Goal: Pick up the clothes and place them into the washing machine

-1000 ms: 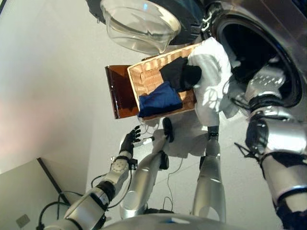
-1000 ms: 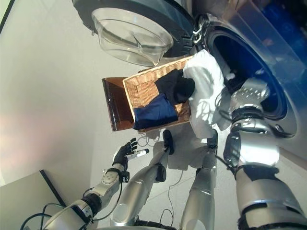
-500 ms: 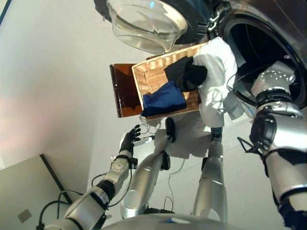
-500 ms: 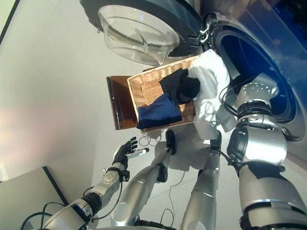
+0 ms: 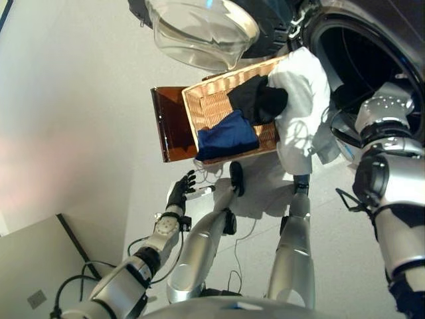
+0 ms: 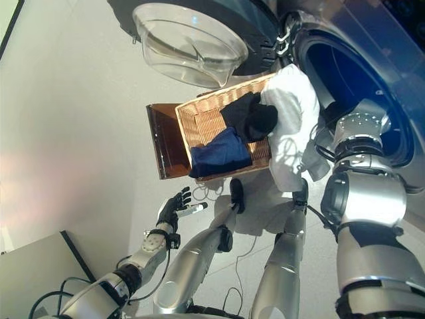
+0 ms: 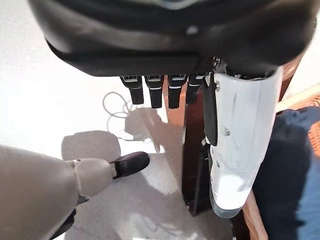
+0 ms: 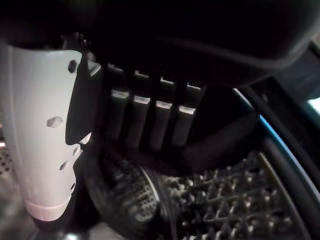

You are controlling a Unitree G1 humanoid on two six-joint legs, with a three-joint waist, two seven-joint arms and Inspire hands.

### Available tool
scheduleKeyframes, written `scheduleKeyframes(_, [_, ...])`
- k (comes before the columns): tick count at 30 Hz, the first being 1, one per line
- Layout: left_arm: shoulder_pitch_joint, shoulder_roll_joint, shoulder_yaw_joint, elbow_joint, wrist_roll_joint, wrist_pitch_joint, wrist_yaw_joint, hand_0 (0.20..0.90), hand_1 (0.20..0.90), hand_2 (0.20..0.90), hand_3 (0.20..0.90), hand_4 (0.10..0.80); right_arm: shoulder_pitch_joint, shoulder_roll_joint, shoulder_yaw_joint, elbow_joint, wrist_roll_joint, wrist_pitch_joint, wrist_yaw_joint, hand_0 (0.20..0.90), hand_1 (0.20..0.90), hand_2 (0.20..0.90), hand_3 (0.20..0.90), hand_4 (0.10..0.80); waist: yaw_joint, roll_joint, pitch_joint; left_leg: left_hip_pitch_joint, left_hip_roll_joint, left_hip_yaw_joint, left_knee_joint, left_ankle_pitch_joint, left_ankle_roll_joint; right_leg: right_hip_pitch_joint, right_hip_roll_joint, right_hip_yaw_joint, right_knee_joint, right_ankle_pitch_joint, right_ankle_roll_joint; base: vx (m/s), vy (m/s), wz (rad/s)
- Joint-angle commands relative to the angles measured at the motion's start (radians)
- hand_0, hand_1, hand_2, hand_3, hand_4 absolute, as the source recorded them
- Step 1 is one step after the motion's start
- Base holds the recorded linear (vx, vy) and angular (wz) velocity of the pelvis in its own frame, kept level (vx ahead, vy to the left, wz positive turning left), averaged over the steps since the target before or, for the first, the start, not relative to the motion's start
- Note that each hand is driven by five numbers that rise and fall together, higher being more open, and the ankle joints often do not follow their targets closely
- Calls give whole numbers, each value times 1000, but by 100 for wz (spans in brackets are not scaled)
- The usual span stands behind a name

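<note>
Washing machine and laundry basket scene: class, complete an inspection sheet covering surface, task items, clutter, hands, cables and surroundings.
Surface: pale grey floor.
Job's things: wicker basket on a brown stand, holding a blue garment and a black garment; a white garment drapes over its edge toward the washing machine, whose door is open.
Clutter: nothing seen.
Hands: left hand open, empty, low beside the stand; right hand inside the drum, fingers partly curled, nothing seen held.
Cables: a loose cable looped on the floor by the stand, beyond the robot's own.
Surroundings: a grey panel on the floor.
</note>
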Motion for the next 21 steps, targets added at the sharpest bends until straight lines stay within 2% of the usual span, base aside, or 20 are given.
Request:
scheduleKeyframes(1, [15, 27, -1, 16, -15, -32, 42, 900, 900, 900, 900, 800, -129, -101, 135, -100, -110, -33, 11, 900, 900, 900, 900, 800, -20, 33, -51, -67, 87, -33, 97, -60, -141, -1, 17, -18, 203, -188, -95, -65, 19, -2])
scheduleKeyframes(12, [23, 30, 27, 34, -21, -38, 46, 900, 900, 900, 900, 800, -58, -14, 177, -134, -225, 9, 8, 900, 900, 900, 900, 800, -24, 23, -35, -77, 88, -28, 100, -57, -143, -6, 21, -14, 200, -179, -95, -33, 17, -1])
scheduleKeyframes(21, [16, 24, 45, 38, -24, -50, 57, 900, 900, 900, 900, 800, 74, 161, 166, -255, -269, -13, 10, 900, 900, 900, 900, 800, -29, 19, -32, -78, 92, -18, 105, -53, -138, -5, 23, -7, 192, -168, -94, -20, 13, -1])
